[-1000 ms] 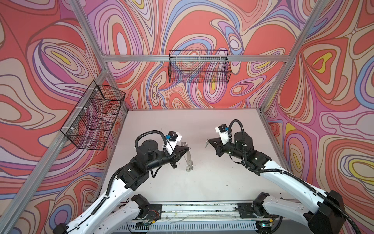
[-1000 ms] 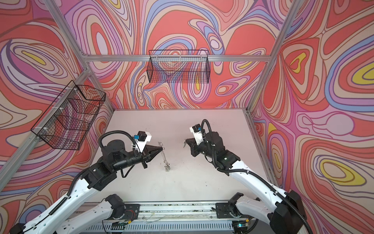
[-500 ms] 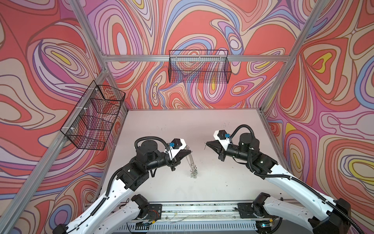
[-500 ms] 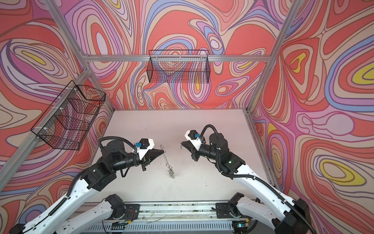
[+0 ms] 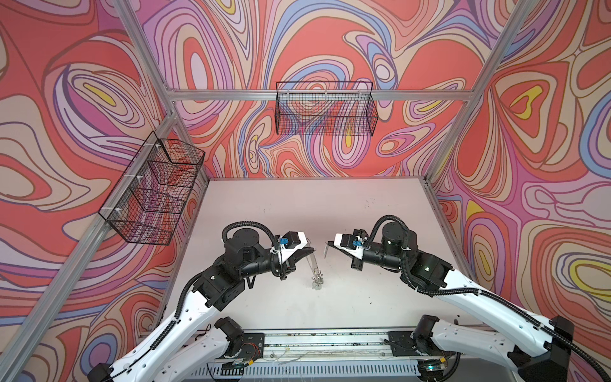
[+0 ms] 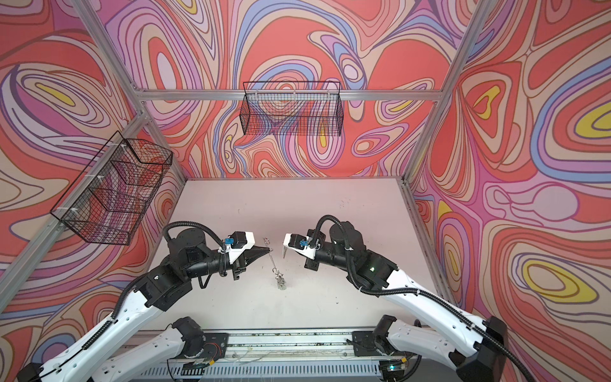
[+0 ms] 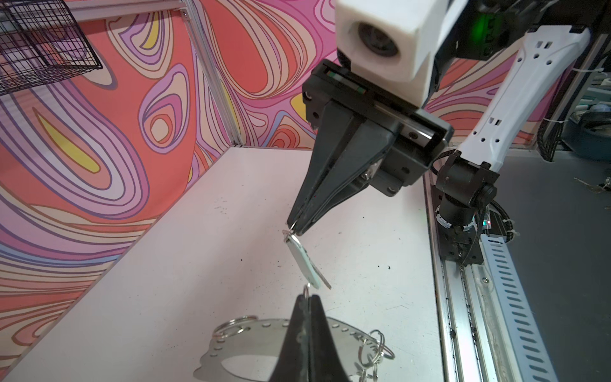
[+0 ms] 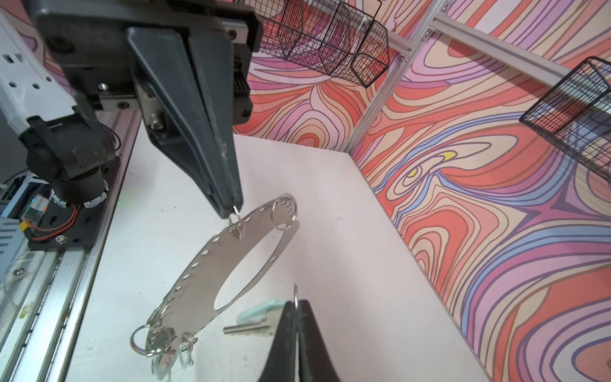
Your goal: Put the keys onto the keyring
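The left fingers (image 8: 231, 203) are pressed fully together on a small wire loop (image 8: 236, 222) that passes through a hole in the rim of the keyring (image 8: 211, 264). The keyring — a flat shiny oval band with a large hole in the middle — hangs from this loop above the desk (image 8: 330, 251). It is tilted, with its high end at the fingers. At its low end more loops and silvery keys (image 8: 163, 359) hang in a cluster. These keys (image 5: 316, 283) hang in the air, above the desk surface.

The right fingers (image 7: 299, 221) are also closed tight, on a thin ring (image 7: 292, 227). One key (image 7: 305, 261) with a pale greenish head hangs from it, its metal blade pointing down to the desk. This key is in the air, just beside the upper end of the keyring and apart from it. The two pairs of fingers face each other over the middle of the desk, near but not touching. Black wire baskets (image 5: 325, 109) hang on the walls, well apart from the arms.
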Controlling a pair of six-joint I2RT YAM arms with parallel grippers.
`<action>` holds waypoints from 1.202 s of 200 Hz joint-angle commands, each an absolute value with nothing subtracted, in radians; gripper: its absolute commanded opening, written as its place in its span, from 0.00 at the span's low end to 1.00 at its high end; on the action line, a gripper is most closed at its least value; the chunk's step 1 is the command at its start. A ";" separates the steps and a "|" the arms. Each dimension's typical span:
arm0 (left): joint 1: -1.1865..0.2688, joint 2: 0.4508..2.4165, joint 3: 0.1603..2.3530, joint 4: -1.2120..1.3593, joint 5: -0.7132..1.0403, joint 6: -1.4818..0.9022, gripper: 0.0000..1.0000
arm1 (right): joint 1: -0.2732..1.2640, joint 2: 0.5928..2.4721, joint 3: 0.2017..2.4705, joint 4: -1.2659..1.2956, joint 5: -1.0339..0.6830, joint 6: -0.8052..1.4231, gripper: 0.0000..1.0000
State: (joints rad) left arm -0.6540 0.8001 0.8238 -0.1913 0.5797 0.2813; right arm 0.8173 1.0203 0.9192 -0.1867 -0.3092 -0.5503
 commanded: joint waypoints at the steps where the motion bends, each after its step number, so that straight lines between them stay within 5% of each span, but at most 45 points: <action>1: -0.655 0.795 0.827 -0.174 0.595 0.324 0.00 | 0.832 1.046 0.973 -0.267 -0.276 -0.619 0.00; 85: -0.657 0.808 0.839 -0.225 0.556 0.360 0.00 | 0.947 1.194 1.208 -0.581 -0.132 -0.681 0.00; 240: -0.656 0.819 0.835 -0.222 0.564 0.355 0.00 | 0.997 1.192 1.210 -0.556 -0.084 -0.683 0.00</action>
State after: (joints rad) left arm -0.6540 0.8215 0.8238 -0.2443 0.5415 0.3405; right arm 0.9874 1.2018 1.2182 -0.5827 -0.0837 -0.6628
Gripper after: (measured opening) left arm 0.048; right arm 0.047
